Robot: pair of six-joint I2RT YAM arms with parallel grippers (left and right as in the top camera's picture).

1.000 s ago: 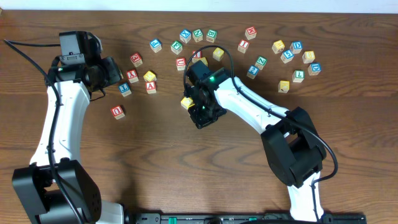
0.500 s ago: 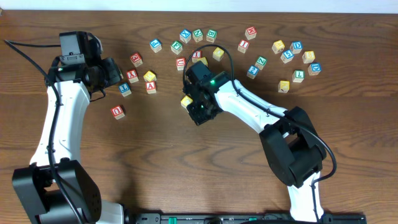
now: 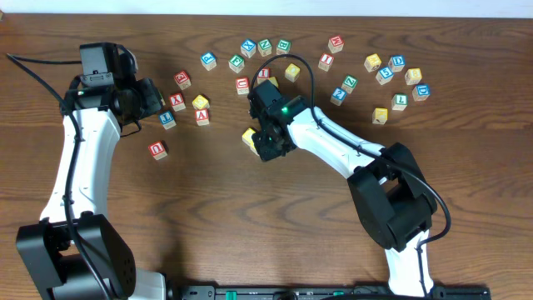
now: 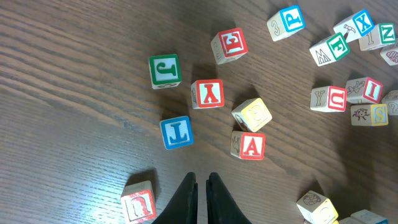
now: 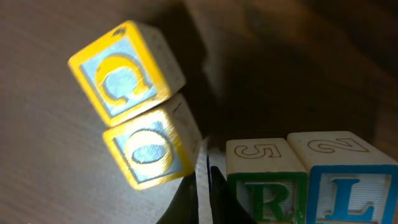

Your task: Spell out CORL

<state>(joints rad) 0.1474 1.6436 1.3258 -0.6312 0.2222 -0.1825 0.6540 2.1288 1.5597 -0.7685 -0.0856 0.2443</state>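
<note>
In the right wrist view a yellow C cube (image 5: 124, 71) and a yellow O cube (image 5: 152, 149) touch, both tilted out of line. The green R cube (image 5: 267, 180) and blue L cube (image 5: 345, 177) stand side by side to their right. My right gripper (image 5: 205, 186) is shut and empty, its tips in the gap between the O and R cubes. From overhead it (image 3: 265, 146) covers most of these cubes; only one yellow cube (image 3: 249, 137) shows. My left gripper (image 3: 154, 96) is shut and empty, above bare wood (image 4: 201, 196).
Loose letter cubes lie along the far side: a group near my left gripper (image 3: 187, 96), a row at the far middle (image 3: 262, 50), a cluster at far right (image 3: 396, 79). A red U cube (image 3: 157, 149) sits alone on the left, beside my left fingers (image 4: 140, 202).
My right gripper has slid a little toward the far side, staying by the yellow cube. The left arm has not moved.
</note>
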